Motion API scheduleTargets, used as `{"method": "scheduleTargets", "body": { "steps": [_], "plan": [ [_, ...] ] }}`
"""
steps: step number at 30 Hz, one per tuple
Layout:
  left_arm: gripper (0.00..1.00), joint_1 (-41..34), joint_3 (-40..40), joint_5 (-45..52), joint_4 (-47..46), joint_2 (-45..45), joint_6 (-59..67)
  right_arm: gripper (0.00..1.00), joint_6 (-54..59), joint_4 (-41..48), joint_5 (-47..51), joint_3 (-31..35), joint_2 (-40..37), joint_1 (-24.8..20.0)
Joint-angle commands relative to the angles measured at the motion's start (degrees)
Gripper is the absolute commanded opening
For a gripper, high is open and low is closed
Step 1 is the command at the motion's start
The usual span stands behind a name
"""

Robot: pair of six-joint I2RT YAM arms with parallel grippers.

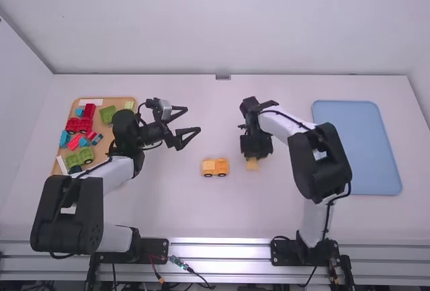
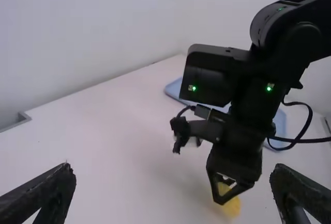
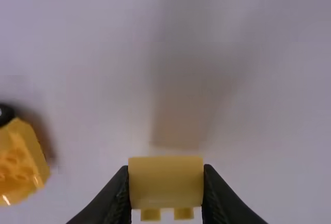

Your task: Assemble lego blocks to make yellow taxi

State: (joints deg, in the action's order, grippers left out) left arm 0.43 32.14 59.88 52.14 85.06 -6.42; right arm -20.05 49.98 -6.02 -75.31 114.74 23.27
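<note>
My left gripper (image 1: 187,128) stands open over the table, left of the middle; in the left wrist view the fingers of this gripper (image 2: 173,195) are wide apart with nothing between them. Right of the middle, my right gripper (image 1: 252,158) is shut on a yellow block (image 1: 252,164). In the right wrist view the right gripper (image 3: 166,182) pinches the yellow block (image 3: 165,180) from both sides, its two short studs or legs facing the bottom edge. A wheeled yellow-orange assembly (image 1: 215,167) sits on the table between the arms, also partly seen as the yellow piece (image 3: 19,162) with a black wheel.
A tan tray (image 1: 107,102) at the far left holds several red, green and blue pieces. On the right lies a blue tray (image 1: 376,146), partly behind the right arm.
</note>
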Motion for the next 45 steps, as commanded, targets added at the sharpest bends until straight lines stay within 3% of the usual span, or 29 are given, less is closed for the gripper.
{"method": "scheduleTargets", "body": {
  "steps": [1, 9, 20, 27, 32, 40, 45],
  "plan": [
    [0.99, 0.0, 1.22, 0.46, 0.22, 0.13, -0.01, 0.0, -17.4, 0.7, 0.0, -0.85, -0.64, -0.87],
    [0.99, 0.0, 1.22, 0.48, 0.22, 0.13, -0.03, 0.0, -50.58, 4.85, -1.7, -0.85, -0.64, -3.96],
    [0.99, -0.02, 1.22, 0.48, 0.24, 0.13, -0.03, 0.0, -67.43, 6.08, -5.03, -0.74, -0.62, -4.09],
    [0.99, 0.0, 1.22, 0.48, 0.24, 0.13, -0.03, 0.13, -78.55, 5.92, -3.43, 0.42, -0.62, -2.1],
    [0.99, 0.0, 1.22, 0.48, 0.24, 0.13, -0.03, 0.17, -80.67, 3.61, -3.02, 2.16, -0.64, -2.23],
    [0.99, 0.0, 1.22, 0.48, 0.37, 0.13, 0.01, 0.15, -78.62, -3.74, -5.07, 5.9, -0.62, -2.78],
    [0.99, 0.0, 1.22, 0.48, 0.39, 0.13, -0.01, 0.17, -78.49, -2.05, -4.9, 5.95, -0.62, -3.85]
  ]
}}
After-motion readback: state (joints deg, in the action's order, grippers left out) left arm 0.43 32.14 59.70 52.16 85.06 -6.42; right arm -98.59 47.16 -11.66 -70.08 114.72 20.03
